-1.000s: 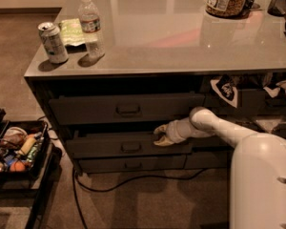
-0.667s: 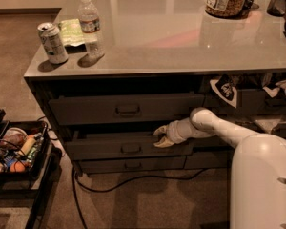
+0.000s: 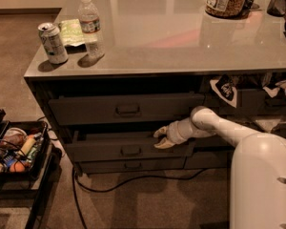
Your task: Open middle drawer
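Pulled a little way out below the bench (image 3: 181, 37) top, the middle drawer (image 3: 105, 149) shows a strip of its inside. Its front is flat dark grey with a small rectangular metal handle (image 3: 130, 150). The pale gripper (image 3: 161, 138) rests at its top edge, right of the handle; whether it grips cannot be told. Drawer and gripper sit as they did a second ago. On the floor to the left, a black bin (image 3: 38, 168) holds mixed small items.
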You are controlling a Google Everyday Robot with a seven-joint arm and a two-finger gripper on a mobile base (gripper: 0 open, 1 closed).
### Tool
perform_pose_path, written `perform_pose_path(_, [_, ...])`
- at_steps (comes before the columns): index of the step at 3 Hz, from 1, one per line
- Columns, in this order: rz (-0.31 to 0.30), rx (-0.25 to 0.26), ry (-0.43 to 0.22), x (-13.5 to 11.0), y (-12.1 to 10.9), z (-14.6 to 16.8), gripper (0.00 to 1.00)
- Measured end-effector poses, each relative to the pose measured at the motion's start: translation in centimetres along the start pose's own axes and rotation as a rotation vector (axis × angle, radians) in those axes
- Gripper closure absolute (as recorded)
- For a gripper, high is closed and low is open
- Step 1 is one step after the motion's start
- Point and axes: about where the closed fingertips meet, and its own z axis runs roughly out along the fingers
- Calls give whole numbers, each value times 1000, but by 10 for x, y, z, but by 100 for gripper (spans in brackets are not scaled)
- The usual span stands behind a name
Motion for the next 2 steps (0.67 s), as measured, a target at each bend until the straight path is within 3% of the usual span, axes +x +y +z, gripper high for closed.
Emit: perform_pose_path(2, [52, -18, -51, -13, 33, -13, 100])
